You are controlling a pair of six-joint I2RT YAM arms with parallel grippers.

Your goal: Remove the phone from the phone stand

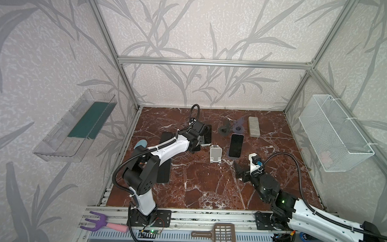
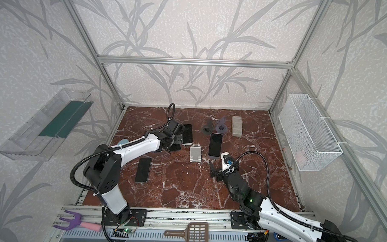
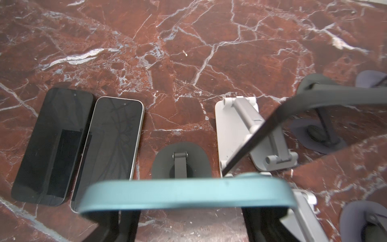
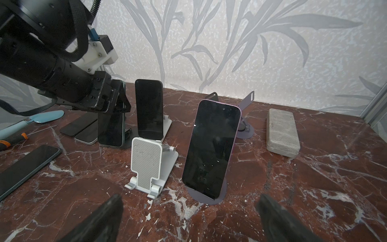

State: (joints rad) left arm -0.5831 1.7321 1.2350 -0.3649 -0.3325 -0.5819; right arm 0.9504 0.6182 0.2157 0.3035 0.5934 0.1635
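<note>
Teal phone (image 3: pixel 188 194), pinched widthwise in left gripper (image 3: pixel 191 209), cd drag the dark stand (image 3: pixel 181 161) below its jaws if lifted crooked; right gripper (image 4: pixel 190 200) gapes wide, empty.

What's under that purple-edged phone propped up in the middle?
A round purple base shows beneath the phone. Whatever props it from behind is hidden by the phone itself.
</note>
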